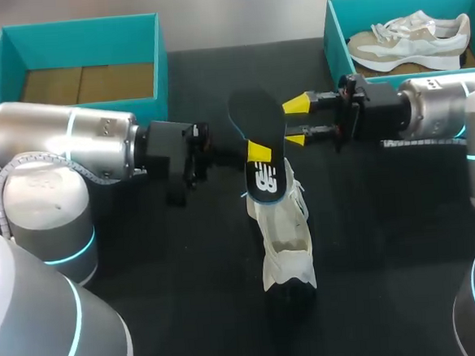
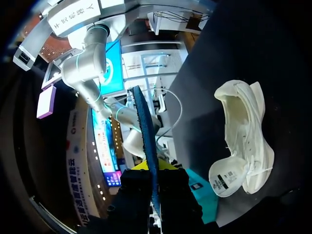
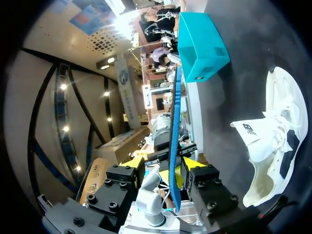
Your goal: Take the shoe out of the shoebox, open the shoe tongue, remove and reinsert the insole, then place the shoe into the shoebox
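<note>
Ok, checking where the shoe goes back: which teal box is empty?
The left shoebox: only its cardboard floor shows. The right shoebox holds a beige sneaker.

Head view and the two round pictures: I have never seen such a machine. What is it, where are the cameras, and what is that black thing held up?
These are two robot arms at a black table. The wide picture looks down from above; each round one comes from a camera on an arm's wrist. The left claw pinches a black insole in the air. The right claw is open near its edge. Below rests a white shoe. At the back: a left teal box, and a right teal box holding a second shoe.
</note>
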